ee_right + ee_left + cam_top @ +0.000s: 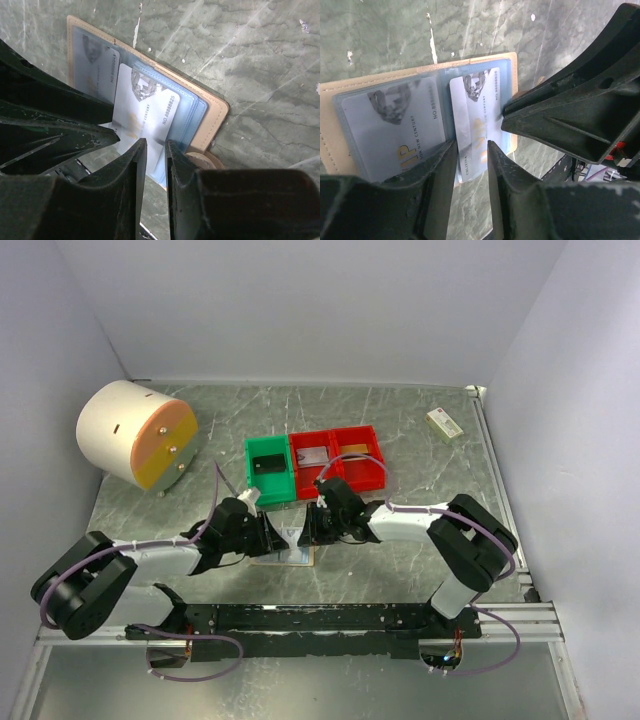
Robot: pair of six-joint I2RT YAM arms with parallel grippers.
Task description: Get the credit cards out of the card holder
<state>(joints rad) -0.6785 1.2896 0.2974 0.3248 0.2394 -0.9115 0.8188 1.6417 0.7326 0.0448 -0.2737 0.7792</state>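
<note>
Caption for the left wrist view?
Left gripper and right gripper at the open card holder, one silver card partly slid out.

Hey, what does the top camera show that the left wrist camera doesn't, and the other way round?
Only top: the green bin, two red bins, the box and the drum. Only left wrist: print on two silver cards, one in its pocket, one sticking partly out. Both: the holder lying open, with the left gripper and right gripper at it.
</note>
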